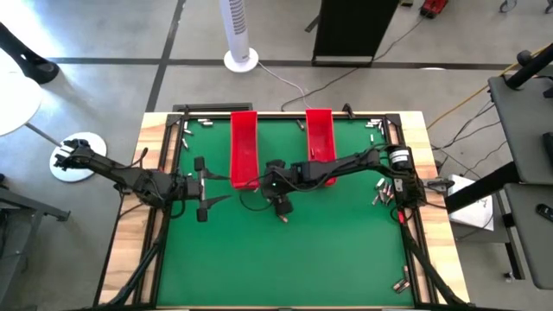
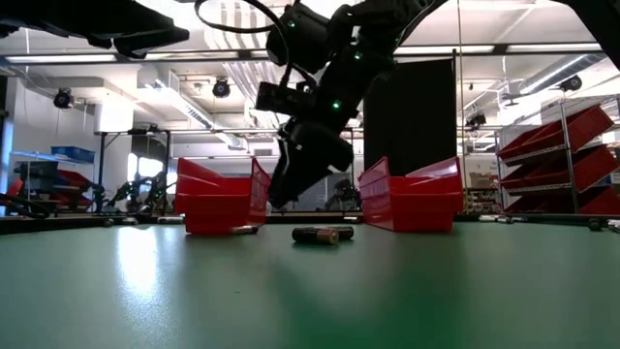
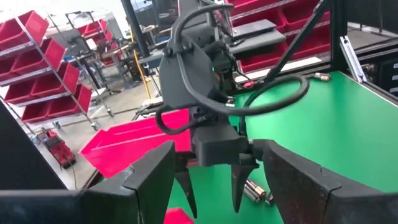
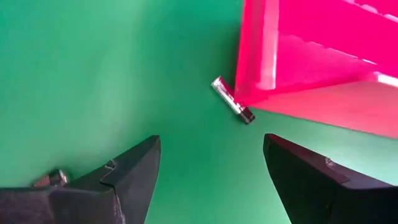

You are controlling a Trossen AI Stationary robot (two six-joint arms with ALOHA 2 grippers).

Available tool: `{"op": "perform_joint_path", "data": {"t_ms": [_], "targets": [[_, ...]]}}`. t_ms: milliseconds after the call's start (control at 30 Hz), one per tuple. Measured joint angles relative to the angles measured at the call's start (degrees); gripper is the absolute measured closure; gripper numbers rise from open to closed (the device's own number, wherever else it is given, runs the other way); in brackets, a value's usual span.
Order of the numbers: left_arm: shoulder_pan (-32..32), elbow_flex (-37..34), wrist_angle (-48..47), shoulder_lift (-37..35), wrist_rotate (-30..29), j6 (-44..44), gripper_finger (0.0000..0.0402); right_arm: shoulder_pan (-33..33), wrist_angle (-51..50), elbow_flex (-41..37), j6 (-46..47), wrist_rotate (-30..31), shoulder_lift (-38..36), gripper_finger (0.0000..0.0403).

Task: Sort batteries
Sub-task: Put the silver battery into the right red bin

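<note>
Two long red trays (image 1: 244, 147) (image 1: 320, 134) stand at the table's far middle. My right gripper (image 1: 281, 206) hangs open, slanting down, just above the green mat in front of them, with nothing between its fingers. A dark battery with a copper end (image 2: 322, 235) lies on its side on the mat right below it. In the right wrist view a silvery battery (image 4: 231, 99) lies against a tray's corner (image 4: 249, 93), and another one (image 4: 53, 178) shows beside one finger. My left gripper (image 1: 204, 186) waits open at the left, above the mat.
More batteries lie loose by the right edge (image 1: 381, 192), at the far corners (image 1: 192, 125) (image 1: 373, 125) and at the near right (image 1: 402, 282). A raised black frame (image 1: 415, 242) borders the mat. The near half of the mat (image 1: 285, 268) is free room.
</note>
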Motion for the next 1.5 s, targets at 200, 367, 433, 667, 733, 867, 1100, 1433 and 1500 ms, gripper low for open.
{"op": "perform_joint_path", "data": {"t_ms": [200, 367, 433, 667, 733, 867, 1100, 1433, 1500], "targets": [[0.0, 0.0, -0.4, -0.4, -2.6, -1.8, 0.0180, 0.0, 3.6, -1.1, 6.2, 0.0, 0.0, 0.0130], [0.0, 0.0, -2.1, -0.4, -5.1, -3.9, 0.0180, 0.0, 5.2, -1.2, 7.1, 0.9, 0.4, 0.0144], [0.0, 0.0, -2.1, -0.4, -5.5, -4.0, 0.0180, -0.1, 6.5, -1.2, 7.5, 1.7, 1.2, 0.0148], [0.0, 0.0, -2.8, -0.4, -5.5, -4.1, 0.0180, -0.2, 9.4, -0.9, 5.6, 1.6, 5.8, 0.0145], [0.0, 0.0, -3.0, -0.4, -5.9, -4.1, 0.0180, -0.5, 10.9, -0.4, 5.7, 1.8, 6.3, 0.0141], [0.0, 0.0, -3.3, -0.4, -6.0, -4.0, 0.0180, -1.3, 12.3, -0.3, 6.0, 3.9, 6.5, 0.0133], [0.0, 0.0, -3.2, -0.4, -6.0, -4.0, 0.0180, -2.4, 13.4, -0.3, 7.5, 0.4, 6.9, 0.0139], [0.0, 0.0, -3.3, -0.5, -6.0, -4.0, 0.0180, -2.8, 14.2, -0.1, 8.8, -2.1, 8.8, 0.0175], [0.0, 0.0, -3.2, -0.5, -6.0, -3.9, 0.0180, -2.7, 14.1, -0.1, 9.0, -2.1, 8.8, 0.0186]]}}
